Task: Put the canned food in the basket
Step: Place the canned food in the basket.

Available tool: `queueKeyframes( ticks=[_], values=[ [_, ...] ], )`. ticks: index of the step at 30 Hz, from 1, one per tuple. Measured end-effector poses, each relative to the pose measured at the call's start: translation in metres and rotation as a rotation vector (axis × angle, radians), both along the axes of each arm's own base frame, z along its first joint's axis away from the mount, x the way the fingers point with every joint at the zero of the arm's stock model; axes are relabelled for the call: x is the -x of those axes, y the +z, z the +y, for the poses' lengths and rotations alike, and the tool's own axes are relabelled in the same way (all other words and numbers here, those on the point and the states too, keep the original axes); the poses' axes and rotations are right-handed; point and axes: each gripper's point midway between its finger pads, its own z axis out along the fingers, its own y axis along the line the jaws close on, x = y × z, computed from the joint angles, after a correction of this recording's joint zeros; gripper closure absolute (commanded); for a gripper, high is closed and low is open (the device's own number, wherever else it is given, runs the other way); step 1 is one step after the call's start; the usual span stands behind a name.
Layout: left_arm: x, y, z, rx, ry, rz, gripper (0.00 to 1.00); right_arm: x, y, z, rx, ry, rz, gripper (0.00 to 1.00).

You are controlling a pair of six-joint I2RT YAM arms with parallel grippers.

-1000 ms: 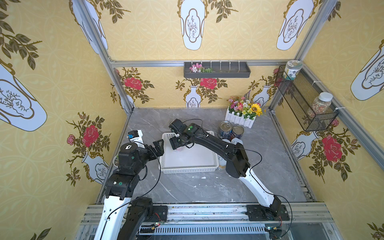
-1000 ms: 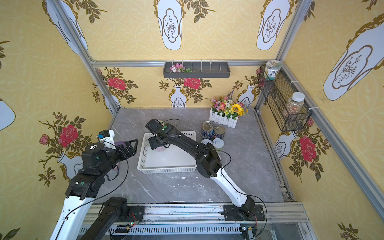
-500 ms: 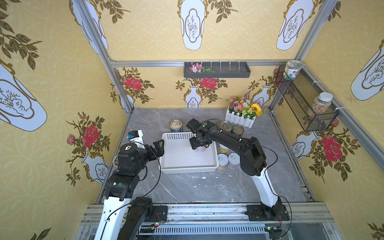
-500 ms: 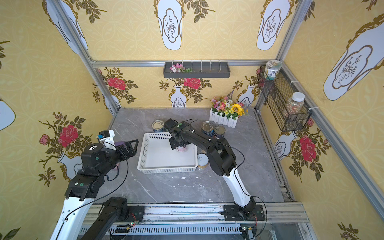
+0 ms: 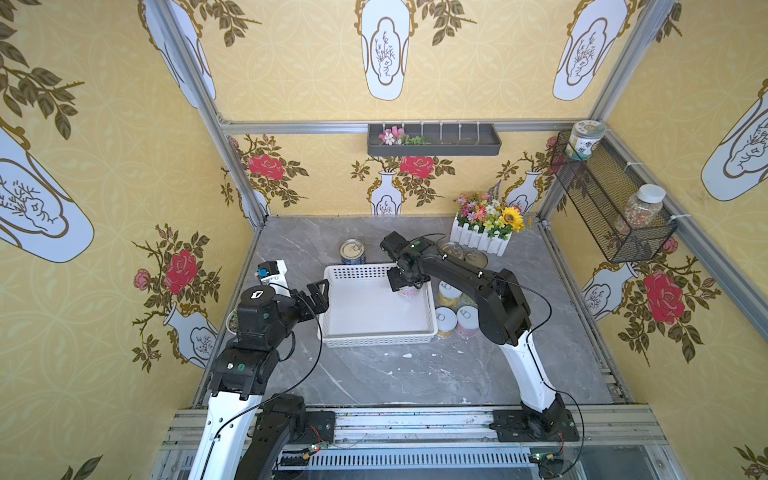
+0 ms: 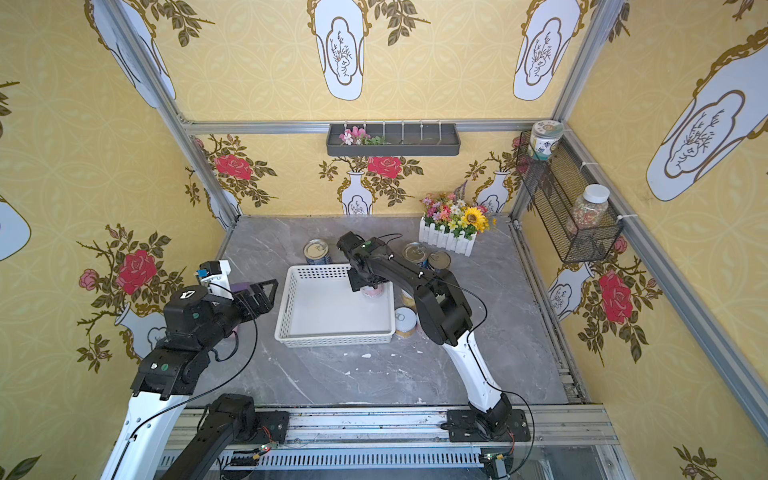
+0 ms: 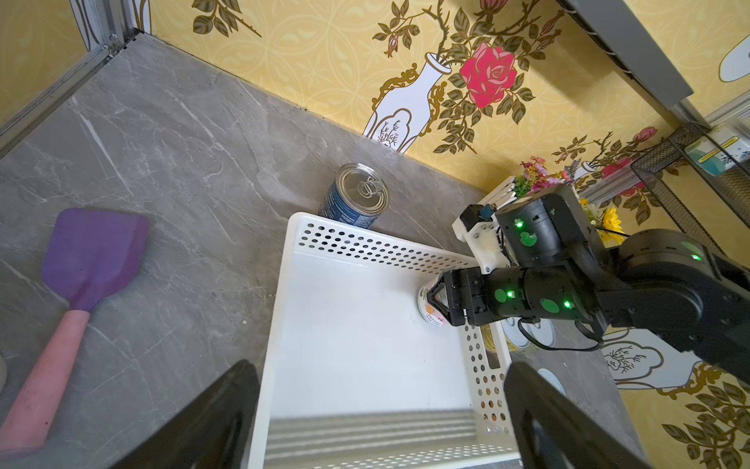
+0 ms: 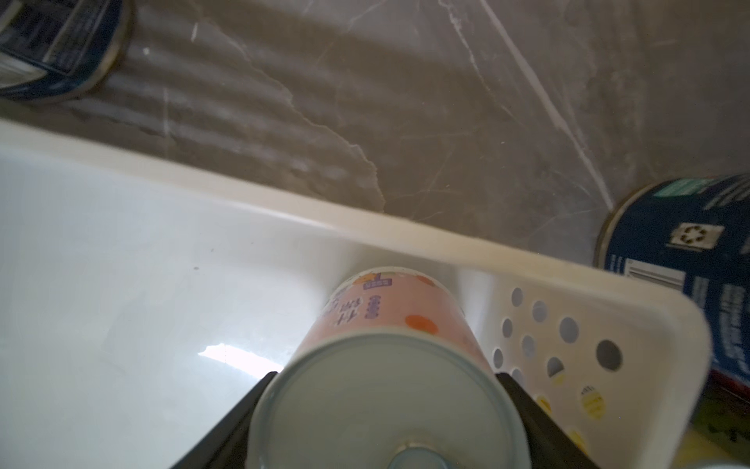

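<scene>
A second ago the right arm stretched across to the basket's far left corner and hid the can behind it. Now the right pincer (image 5: 405, 286) hangs over the far right corner of the basket (image 5: 374, 340), little changed from half a second ago. That uncovers the blue-labelled can (image 5: 352, 251), which stands on the tabletop (image 5: 415, 374) touching or just behind the basket's far wall. The left arm has not shifted. Its left pincer (image 5: 318, 292) hovers just outside the basket's left wall with its fingers (image 7: 227, 406) spread wide and nothing between them. The right pincer is closed partway on the pink can (image 8: 389, 365), one black finger (image 8: 239, 410) on each side just below the rim. The pink can stands upright inside the basket, its long axis vertical and its white lid facing up toward the wrist camera. Its base is down in the corner beside the perforated side wall; whether it rests on the basket floor cannot be told. In both top views the can is mostly hidden under the pincer, with only a pink edge (image 6: 372, 292) showing. Two more blue cans (image 5: 455, 250) stand near the flower box (image 5: 482, 241), and four short white-lidded cans (image 5: 446, 320) sit on the tabletop just outside the basket's right wall. A purple spatula (image 7: 93, 251) lies on the tabletop to the basket's left.
</scene>
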Motion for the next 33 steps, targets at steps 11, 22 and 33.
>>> queueKeyframes(
  ticks=[11,22,33],
  values=[
    [0.001,0.0,-0.002,0.004,-0.01,0.001,0.0,-0.006,-0.002,-0.009,0.008,-0.005,0.003,0.16],
    [0.002,0.0,-0.004,0.01,-0.022,-0.001,0.0,-0.009,0.005,-0.007,-0.01,0.019,-0.029,0.08],
    [0.002,-0.001,-0.005,0.011,-0.026,0.003,0.0,-0.002,0.073,0.007,-0.092,0.066,-0.145,0.08]
  ],
)
